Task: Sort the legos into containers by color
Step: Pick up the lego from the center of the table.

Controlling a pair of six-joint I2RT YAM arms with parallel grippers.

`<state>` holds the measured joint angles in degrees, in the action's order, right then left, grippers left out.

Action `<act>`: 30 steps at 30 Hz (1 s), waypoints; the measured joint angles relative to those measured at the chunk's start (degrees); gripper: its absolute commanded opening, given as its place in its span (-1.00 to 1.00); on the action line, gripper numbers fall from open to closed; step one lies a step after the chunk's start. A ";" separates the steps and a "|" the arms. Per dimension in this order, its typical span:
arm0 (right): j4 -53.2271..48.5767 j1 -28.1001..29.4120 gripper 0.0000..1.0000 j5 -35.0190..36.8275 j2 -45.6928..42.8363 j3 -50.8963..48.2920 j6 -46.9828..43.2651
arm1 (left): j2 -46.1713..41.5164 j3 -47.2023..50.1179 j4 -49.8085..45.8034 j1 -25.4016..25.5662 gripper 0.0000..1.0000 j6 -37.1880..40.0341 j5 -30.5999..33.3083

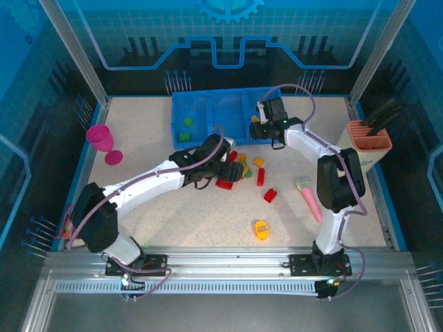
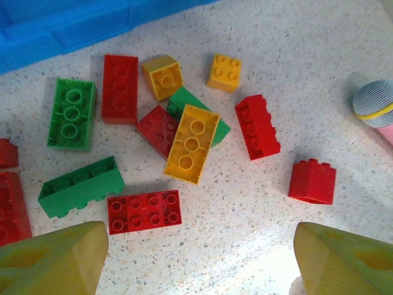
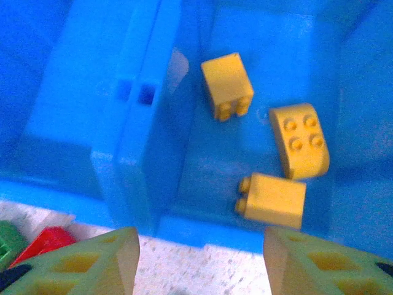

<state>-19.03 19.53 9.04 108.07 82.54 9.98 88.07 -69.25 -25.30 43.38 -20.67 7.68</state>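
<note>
Right wrist view: three yellow legos point(image 3: 298, 147) lie in one compartment of the blue tray point(image 3: 132, 141), right gripper point(image 3: 201, 261) spread and empty above them; left gripper point(image 2: 196, 258) hangs spread, empty, over the mixed pile point(image 2: 190, 144) unsorted on the table point(image 2: 319, 74), so I judge most sorting remains.

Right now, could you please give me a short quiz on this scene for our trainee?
1. How many yellow bricks lie in the right compartment, below the right gripper?
2. True or false: the left gripper is clamping a red brick.
3. Which colour lies in the tray's left compartment: A red, B green, C yellow?
Key: 1 three; 2 false, it is open and empty; 3 B.
</note>
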 measured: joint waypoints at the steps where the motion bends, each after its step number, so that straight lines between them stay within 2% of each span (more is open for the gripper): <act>1: -0.22 0.26 0.15 0.00 -1.03 -1.40 0.61 | -0.72 0.00 -0.02 -0.09 0.62 0.00 0.02; 11: -2.36 3.48 0.22 0.66 -3.63 -9.53 4.72 | -7.63 0.02 -0.39 -1.88 0.64 -0.02 0.22; 30: -5.20 3.96 0.28 0.63 4.35 -9.68 15.45 | -9.09 2.71 -1.42 -2.56 0.66 -0.37 0.61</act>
<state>-24.23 23.49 9.67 112.42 72.86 25.43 78.98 -66.54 -26.72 40.82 -21.04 8.29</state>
